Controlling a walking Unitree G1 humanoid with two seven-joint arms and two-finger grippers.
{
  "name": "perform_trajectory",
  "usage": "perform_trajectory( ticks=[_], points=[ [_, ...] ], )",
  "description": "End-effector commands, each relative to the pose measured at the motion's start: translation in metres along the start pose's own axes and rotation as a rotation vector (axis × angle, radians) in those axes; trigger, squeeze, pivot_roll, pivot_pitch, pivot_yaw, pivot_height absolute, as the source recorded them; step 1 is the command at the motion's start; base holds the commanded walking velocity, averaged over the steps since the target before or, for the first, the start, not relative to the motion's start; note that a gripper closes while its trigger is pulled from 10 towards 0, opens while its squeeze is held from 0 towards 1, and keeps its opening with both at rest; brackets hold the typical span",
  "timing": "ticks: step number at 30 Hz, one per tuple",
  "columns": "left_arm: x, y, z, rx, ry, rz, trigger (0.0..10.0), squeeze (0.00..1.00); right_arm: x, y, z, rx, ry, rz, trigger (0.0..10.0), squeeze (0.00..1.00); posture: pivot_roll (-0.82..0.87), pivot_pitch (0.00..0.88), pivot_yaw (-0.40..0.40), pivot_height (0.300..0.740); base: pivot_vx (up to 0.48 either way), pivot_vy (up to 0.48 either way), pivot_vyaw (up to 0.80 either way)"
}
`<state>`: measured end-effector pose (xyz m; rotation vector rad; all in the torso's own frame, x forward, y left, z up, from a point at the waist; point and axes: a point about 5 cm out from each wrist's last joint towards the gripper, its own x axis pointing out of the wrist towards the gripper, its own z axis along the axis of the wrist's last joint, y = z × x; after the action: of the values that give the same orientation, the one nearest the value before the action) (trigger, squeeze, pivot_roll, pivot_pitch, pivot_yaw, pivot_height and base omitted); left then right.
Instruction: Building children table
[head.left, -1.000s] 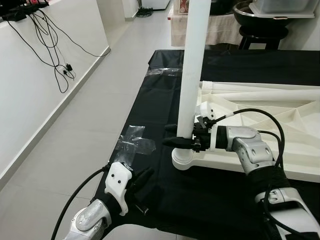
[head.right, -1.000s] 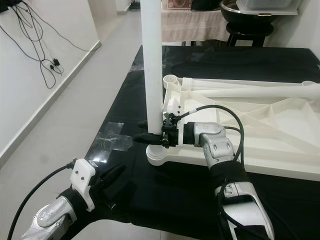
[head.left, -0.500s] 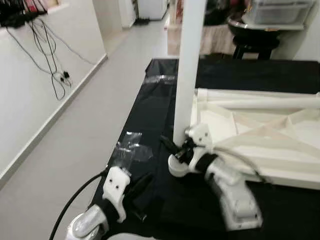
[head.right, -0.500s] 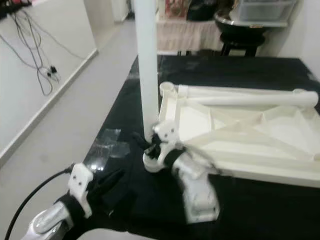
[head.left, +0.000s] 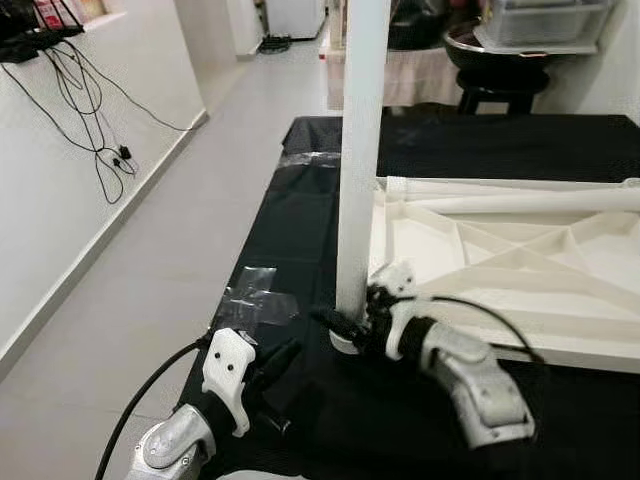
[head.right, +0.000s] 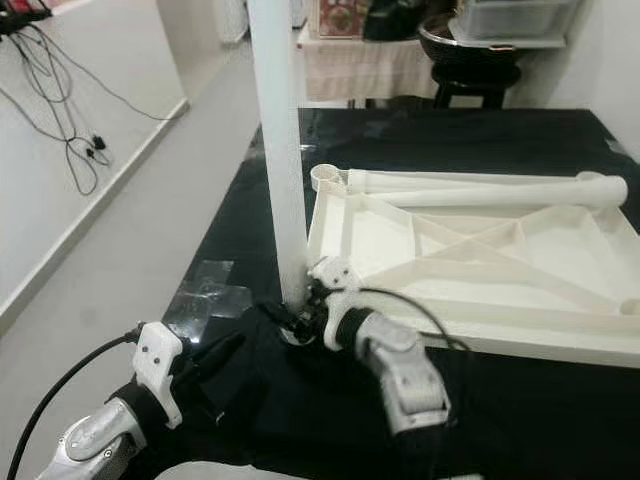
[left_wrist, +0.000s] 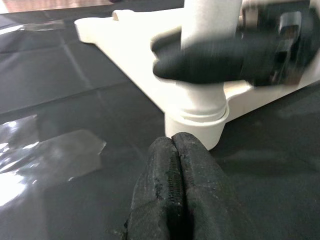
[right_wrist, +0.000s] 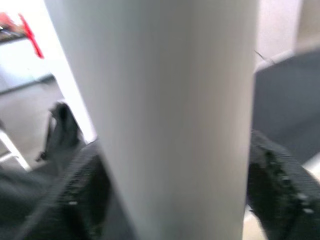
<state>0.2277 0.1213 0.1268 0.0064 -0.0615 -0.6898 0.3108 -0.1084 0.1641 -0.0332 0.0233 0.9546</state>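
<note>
Black sheeting (head.left: 300, 215) covers the table where we work, clear tape (head.left: 258, 295) stuck near its edge. Our right gripper (head.left: 345, 325) clamps the plain white table leg (head.left: 358, 150) low down; it stands upright in the corner socket of the upturned white tabletop (head.left: 520, 260). Our left gripper (left_wrist: 172, 175) hovers nearby, fingers pressed together, empty.

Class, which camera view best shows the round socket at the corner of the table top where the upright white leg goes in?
The left wrist view: the socket sits close and unobstructed, with the leg rising from it and the right hand around the leg. In the eye views it is mostly hidden behind that hand. The right wrist view shows the leg, not the socket.
</note>
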Motion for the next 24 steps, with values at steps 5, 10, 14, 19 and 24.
perform_trajectory(
  ticks=[5,10,14,19,24],
  points=[
    [-0.001,0.000,-0.005,0.007,0.026,0.005,10.0,0.00,0.002,-0.015,0.016,-0.078,0.067,0.289,10.0,0.00,-0.02,0.129,0.046,0.740,0.000,0.000,0.00],
    [-0.003,-0.001,-0.005,0.011,0.028,0.008,10.0,0.00,0.009,-0.027,0.025,-0.057,0.098,0.398,10.0,0.00,0.00,0.134,0.048,0.740,0.000,0.000,0.00],
    [-0.005,-0.002,-0.005,0.011,0.032,0.007,10.0,0.00,0.013,-0.033,0.032,-0.017,0.103,0.458,10.0,0.00,0.00,0.138,0.049,0.740,0.000,0.000,0.00],
    [-0.005,-0.002,-0.004,0.011,0.034,0.006,10.0,0.00,0.010,-0.039,0.033,0.010,0.124,0.507,0.0,0.00,0.01,0.143,0.049,0.740,0.000,0.000,0.00],
    [-0.005,-0.003,-0.004,0.010,0.033,0.007,10.0,0.00,0.008,-0.042,0.033,0.001,0.126,0.505,0.0,0.00,0.00,0.143,0.047,0.740,0.000,0.000,0.00]
  ],
)
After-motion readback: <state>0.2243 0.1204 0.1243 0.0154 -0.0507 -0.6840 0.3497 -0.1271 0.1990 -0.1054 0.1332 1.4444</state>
